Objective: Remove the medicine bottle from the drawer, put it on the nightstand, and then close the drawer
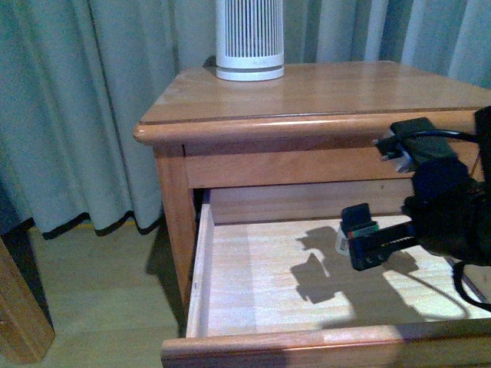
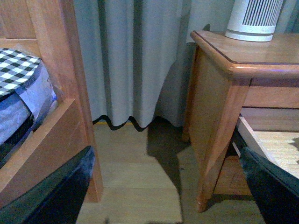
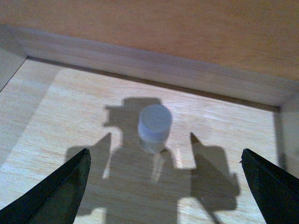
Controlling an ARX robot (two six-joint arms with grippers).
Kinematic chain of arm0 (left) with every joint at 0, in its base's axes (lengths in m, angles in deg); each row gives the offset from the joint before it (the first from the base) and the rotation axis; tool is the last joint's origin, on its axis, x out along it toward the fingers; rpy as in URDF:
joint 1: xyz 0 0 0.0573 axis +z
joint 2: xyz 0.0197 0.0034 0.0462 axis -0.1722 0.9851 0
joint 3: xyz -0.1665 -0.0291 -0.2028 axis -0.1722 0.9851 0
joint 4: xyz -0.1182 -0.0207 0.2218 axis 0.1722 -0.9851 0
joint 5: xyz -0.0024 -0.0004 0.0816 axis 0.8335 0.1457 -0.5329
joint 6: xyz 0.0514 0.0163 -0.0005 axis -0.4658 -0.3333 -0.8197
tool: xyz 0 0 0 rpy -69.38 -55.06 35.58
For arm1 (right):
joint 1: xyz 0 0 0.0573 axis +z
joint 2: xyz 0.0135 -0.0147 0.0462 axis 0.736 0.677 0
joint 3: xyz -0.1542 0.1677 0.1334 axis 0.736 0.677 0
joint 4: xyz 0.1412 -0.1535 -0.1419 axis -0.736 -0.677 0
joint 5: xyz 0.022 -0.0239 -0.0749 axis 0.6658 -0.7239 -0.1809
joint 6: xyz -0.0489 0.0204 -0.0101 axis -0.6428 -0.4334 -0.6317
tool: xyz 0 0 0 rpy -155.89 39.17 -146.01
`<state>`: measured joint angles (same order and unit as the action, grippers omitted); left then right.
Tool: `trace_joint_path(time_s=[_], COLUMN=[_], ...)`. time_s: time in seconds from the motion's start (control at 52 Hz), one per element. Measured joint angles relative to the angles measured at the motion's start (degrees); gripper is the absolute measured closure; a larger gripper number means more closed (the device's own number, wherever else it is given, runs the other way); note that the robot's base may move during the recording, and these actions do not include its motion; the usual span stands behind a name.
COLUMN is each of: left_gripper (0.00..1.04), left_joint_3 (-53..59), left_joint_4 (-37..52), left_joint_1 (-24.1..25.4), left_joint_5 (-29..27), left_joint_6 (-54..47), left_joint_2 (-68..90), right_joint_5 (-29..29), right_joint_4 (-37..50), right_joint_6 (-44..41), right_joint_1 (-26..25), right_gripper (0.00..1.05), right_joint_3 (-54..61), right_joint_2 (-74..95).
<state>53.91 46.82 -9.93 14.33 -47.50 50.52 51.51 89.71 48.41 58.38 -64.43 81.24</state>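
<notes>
The nightstand point(image 1: 330, 88) stands ahead with its upper drawer point(image 1: 322, 341) pulled out, showing a pale wood floor. The medicine bottle point(image 3: 154, 128), small with a white cap, stands upright near the drawer's back wall point(image 3: 140, 60). In the front view the medicine bottle point(image 1: 341, 238) is half hidden behind my right gripper point(image 1: 360, 236). My right gripper point(image 3: 164, 156) is inside the drawer, open, fingers wide on either side of the bottle and short of it. My left gripper point(image 2: 167, 150) is open over the floor, beside the nightstand point(image 2: 219, 107), holding nothing.
A large white ribbed device point(image 1: 249, 38) stands at the back left of the nightstand top. Grey curtains point(image 1: 84, 107) hang behind. A wooden bed frame point(image 2: 51, 93) with checked bedding is to the left, across a strip of wood floor point(image 2: 135, 172).
</notes>
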Motion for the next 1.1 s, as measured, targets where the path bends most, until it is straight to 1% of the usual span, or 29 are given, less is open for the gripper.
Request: trace_joint_path(time_s=[0.058,0.135,0.558,0.731,0.846,0.942,1.096], left_gripper=[0.07,0.07,0.07,0.07,0.07,0.07,0.07], left_joint_3=[0.00,0.00,0.00,0.00,0.00,0.00,0.00], left_joint_4=[0.00,0.00,0.00,0.00,0.00,0.00,0.00], left_joint_1=[0.00,0.00,0.00,0.00,0.00,0.00,0.00], left_joint_5=[0.00,0.00,0.00,0.00,0.00,0.00,0.00], left_joint_6=[0.00,0.02,0.00,0.00,0.00,0.00,0.02], left_joint_2=[0.00,0.00,0.00,0.00,0.00,0.00,0.00], right_joint_5=[-0.15,0.00,0.83,0.50,0.07,0.00,0.13], right_joint_4=[0.11,0.15,-2.19,-3.58,-3.58,-2.43,-0.44], right_joint_6=[-0.04,-0.20,-0.44,-1.01,-0.66,-0.37,-0.02], right_joint_1=[0.90,1.57,1.51,1.99,2.21,2.40,2.69], right_gripper=[0.07,0.07,0.07,0.07,0.21,0.37,0.57], right_joint_3=[-1.70,-5.01,-15.96,-16.83,-16.85,-16.59,-14.93], right_joint_2=[2.01,5.55,16.52,17.90,18.08,18.08,17.79])
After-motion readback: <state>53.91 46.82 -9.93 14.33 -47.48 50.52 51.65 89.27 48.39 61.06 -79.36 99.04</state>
